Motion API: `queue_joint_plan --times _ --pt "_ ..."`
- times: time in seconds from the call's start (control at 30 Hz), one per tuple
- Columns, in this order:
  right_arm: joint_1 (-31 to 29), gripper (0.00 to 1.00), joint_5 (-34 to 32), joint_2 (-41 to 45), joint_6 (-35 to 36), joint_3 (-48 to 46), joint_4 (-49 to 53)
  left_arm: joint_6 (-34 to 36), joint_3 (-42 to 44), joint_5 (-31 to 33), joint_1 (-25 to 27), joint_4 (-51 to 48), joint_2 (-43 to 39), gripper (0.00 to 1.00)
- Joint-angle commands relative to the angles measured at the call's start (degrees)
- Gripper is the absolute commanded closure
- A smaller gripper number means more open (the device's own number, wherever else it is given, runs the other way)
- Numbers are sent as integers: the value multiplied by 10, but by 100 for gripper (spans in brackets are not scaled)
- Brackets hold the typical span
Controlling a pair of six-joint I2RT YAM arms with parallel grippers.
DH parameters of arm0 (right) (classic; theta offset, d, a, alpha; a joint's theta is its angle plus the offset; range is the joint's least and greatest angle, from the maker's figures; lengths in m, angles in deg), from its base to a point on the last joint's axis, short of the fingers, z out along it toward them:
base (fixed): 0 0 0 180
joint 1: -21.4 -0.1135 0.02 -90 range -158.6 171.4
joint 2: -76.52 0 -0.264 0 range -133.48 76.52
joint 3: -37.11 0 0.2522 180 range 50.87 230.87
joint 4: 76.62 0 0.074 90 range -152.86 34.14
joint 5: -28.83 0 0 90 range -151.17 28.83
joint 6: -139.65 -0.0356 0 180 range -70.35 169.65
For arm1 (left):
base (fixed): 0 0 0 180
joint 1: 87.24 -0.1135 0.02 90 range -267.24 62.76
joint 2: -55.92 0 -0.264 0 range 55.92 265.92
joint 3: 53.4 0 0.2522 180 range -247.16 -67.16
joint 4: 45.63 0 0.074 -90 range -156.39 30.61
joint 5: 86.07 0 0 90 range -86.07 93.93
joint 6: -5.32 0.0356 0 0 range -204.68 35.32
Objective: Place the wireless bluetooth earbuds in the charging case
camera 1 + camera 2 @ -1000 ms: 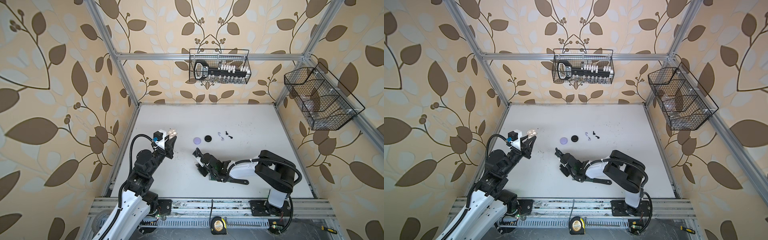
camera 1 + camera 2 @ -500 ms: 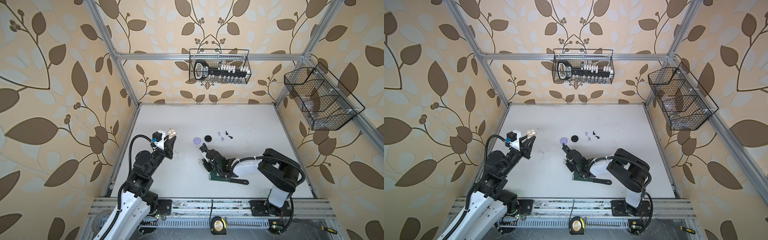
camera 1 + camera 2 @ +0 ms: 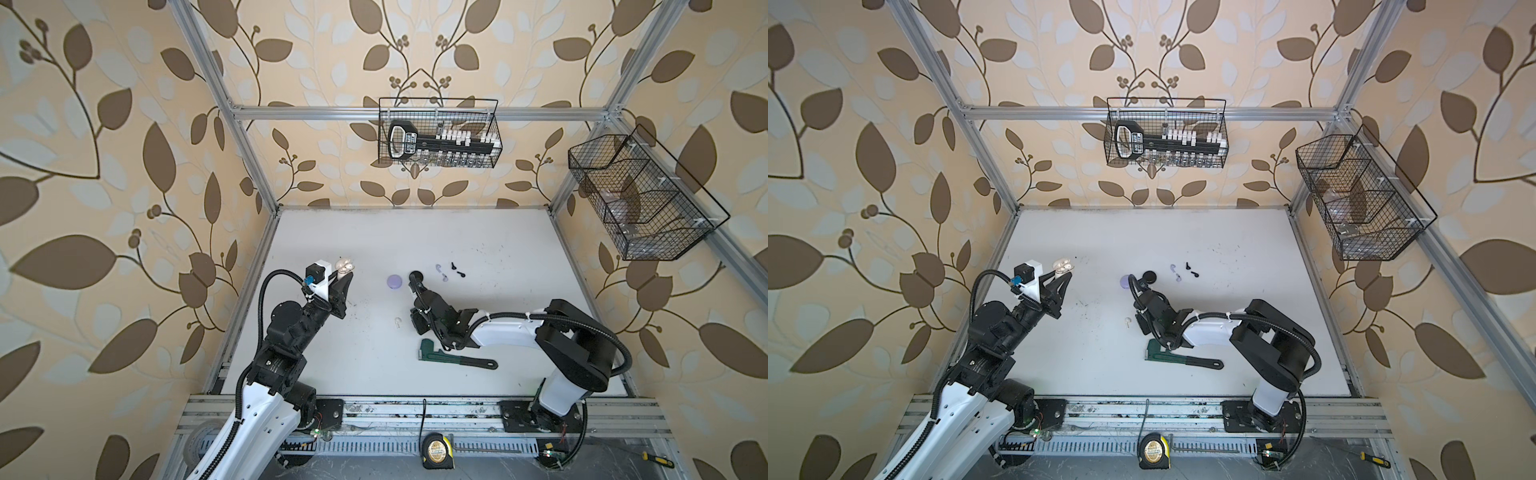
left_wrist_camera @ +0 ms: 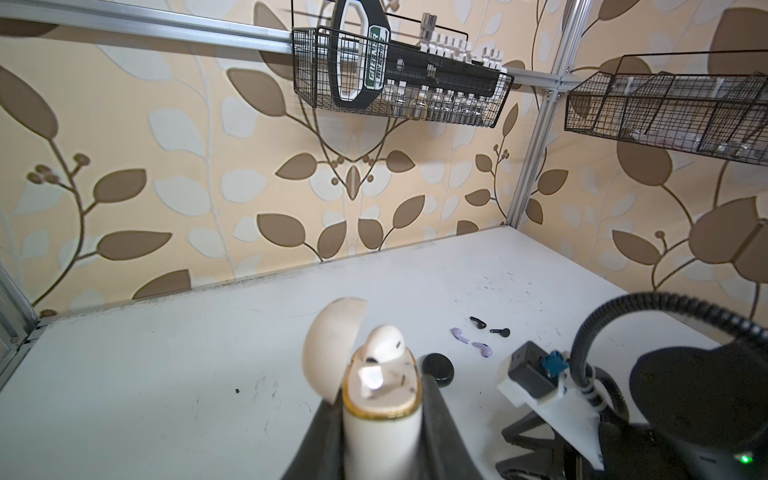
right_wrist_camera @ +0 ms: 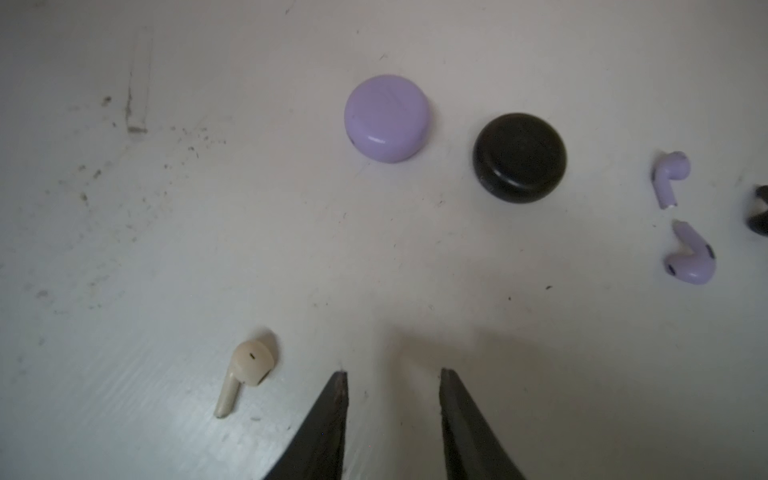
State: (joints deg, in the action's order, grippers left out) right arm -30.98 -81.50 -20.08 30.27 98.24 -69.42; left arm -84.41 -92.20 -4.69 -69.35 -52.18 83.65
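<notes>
My left gripper is shut on a white charging case, held above the table's left side. Its lid stands open and one white earbud sits in it. A second white earbud lies on the table, just left of my right gripper. That gripper is open, low over the table and holds nothing. Beyond it lie a lavender case and a black case. Two lavender earbuds and two black earbuds lie further right.
A green pipe wrench lies on the table under my right forearm. Wire baskets hang on the back wall and the right wall. A tape measure sits on the front rail.
My right arm has swung right and toward the back, uncovering the wrench head and the white earbud on the table. The left arm with the case has stayed put.
</notes>
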Motion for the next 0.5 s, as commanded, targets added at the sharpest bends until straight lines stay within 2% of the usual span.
queue_joint_plan --times 0.0,0.07,0.1,0.13,0.27,0.33,0.47 --pt "-6 61 -20 49 -120 30 94 24 -4 -26 -8 18 -8 100" --pt "-21 55 -26 89 -173 20 102 29 -5 -35 -7 10 -13 100" --pt "-54 42 -63 127 -217 35 143 37 -13 -47 -7 -3 -18 100" --pt "-71 40 -72 137 -227 54 176 38 -15 -49 -7 -5 -20 100" --pt "-90 37 -18 148 -222 138 275 15 -39 -75 -7 -59 -24 100" --pt "-87 43 7 141 -210 180 330 -4 -43 -86 -7 -98 -40 100" --pt "-112 39 -73 114 -220 216 408 -78 -3 -26 -7 -105 -91 100"
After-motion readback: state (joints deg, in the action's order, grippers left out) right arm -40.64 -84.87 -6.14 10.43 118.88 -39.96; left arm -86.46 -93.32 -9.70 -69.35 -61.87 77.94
